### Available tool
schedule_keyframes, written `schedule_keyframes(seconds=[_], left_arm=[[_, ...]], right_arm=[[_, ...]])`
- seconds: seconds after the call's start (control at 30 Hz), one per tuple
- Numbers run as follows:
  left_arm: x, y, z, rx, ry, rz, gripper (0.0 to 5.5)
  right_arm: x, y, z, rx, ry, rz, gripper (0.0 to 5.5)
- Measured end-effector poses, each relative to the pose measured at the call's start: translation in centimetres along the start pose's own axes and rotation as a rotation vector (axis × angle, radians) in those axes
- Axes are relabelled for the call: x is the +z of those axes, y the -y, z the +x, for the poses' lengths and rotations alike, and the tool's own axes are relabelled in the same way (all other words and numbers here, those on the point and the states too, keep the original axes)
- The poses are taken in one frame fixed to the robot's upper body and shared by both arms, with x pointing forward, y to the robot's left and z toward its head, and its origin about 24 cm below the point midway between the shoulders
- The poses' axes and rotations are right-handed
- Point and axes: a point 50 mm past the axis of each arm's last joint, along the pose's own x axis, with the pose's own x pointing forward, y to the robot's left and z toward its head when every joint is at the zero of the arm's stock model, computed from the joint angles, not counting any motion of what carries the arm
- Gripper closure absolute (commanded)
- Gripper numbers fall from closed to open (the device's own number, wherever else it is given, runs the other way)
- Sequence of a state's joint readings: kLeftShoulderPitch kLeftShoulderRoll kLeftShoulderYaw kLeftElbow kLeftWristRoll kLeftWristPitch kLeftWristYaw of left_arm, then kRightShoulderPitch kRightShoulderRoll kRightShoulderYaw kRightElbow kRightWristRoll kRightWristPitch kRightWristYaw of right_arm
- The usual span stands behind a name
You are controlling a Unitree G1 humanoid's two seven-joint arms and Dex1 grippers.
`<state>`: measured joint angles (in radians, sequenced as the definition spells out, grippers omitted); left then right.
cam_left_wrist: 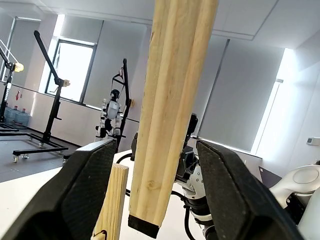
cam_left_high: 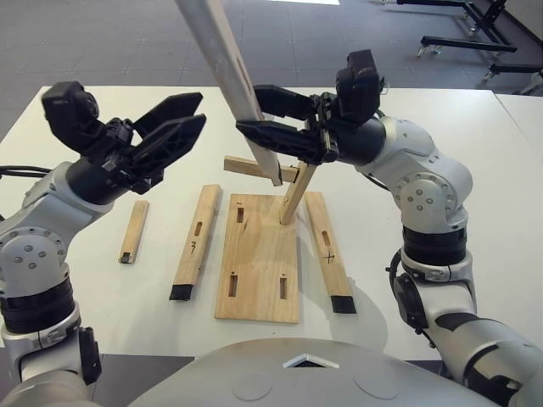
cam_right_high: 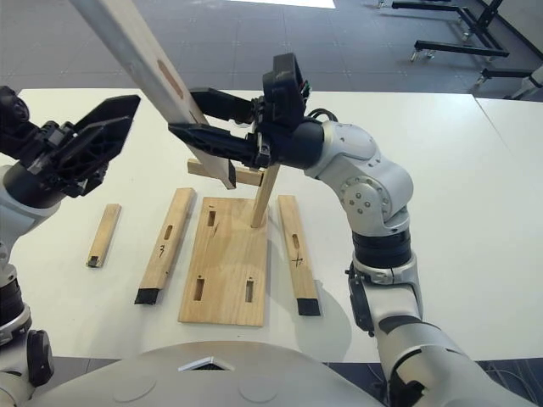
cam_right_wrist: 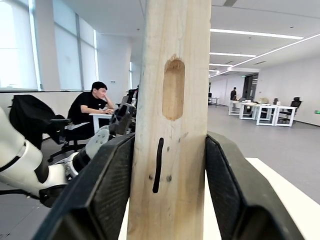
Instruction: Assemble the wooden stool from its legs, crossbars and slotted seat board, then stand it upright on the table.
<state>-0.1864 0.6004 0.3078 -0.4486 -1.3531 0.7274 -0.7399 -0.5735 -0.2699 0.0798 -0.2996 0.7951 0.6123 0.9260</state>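
Pale wooden black-tipped leg point(cam_left_high: 227, 58) hangs tilted above the middle of the white table point(cam_left_high: 484, 178), right gripper point(cam_left_high: 249, 108) clamped on it. Left gripper point(cam_left_high: 198, 109) hovers over the left side, fingers apart, empty. Flat slotted wooden seat board point(cam_left_high: 257, 275) lies near the front edge.

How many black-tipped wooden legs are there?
3: one leg in the right claw, one lying left of the seat board, one lying right of it. The upright stick may be another.

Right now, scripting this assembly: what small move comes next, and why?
Probably ease the open left tool toward the long pale wooden leg: the right tool grips it tilted above the slotted wooden seat board, black tip beside the crossbar.
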Motion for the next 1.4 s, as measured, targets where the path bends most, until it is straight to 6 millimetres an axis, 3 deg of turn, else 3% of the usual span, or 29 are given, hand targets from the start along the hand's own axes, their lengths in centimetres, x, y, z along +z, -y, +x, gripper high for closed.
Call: schedule_keyframes(seconds=[0.23, 0.63, 1.4], left_arm=[[-0.7, -0.6, 0.6, 0.008, -0.026, -0.002, 2.57], [-1.1, 0.4, 1.1, -0.062, -0.019, -0.029, 2.57], [-2.4, -0.8, 2.0, -0.012, -0.148, 0.063, 2.57]], right_arm=[[-0.6, 0.0, 0.3, 0.034, -0.009, 0.017, 3.44], [-1.0, 0.6, -0.2, 0.014, -0.009, 0.064, 3.46], [-3.4, 0.3, -1.0, 0.098, -0.247, 0.093, 3.46]])
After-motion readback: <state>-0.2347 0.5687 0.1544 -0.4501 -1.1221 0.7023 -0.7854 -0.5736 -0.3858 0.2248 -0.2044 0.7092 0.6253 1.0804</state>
